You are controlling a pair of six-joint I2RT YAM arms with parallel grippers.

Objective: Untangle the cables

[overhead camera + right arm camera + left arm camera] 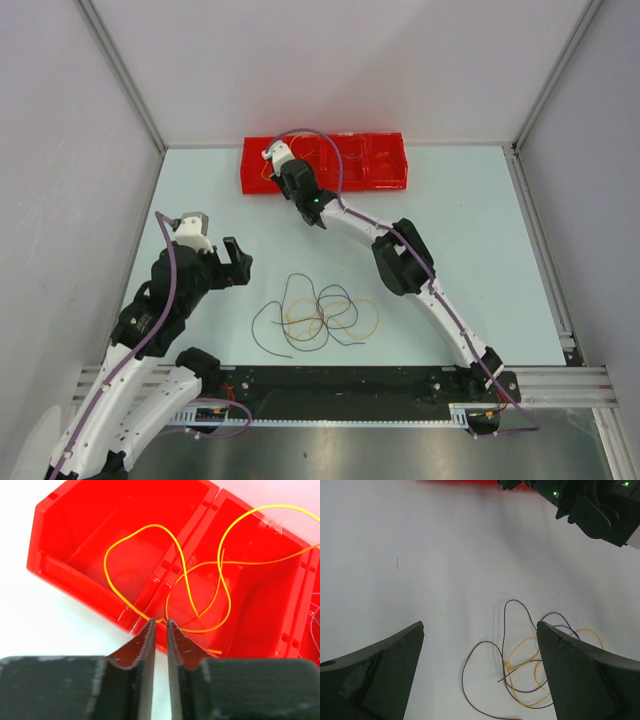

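From above, the cables (320, 315) lie in a loose overlapping heap of dark and yellow loops on the pale tabletop (470, 250), near the front between the two arms. The left tool (238, 262) hovers just left of the heap, its jaws apart. The right tool (272, 158) reaches to the left end of a red tray (380, 165) at the far edge.

In the left wrist view, the fingers (380, 675) stand wide apart with nothing between them. The heap lies low in the view beside the right-hand finger: a dark wire, a yellow one and a navy one crossing each other.

In the right wrist view, the jaws are nearly together, letting go of a yellow cable (150, 526) partway along its length. This wire curls across the divider between two tray compartments.
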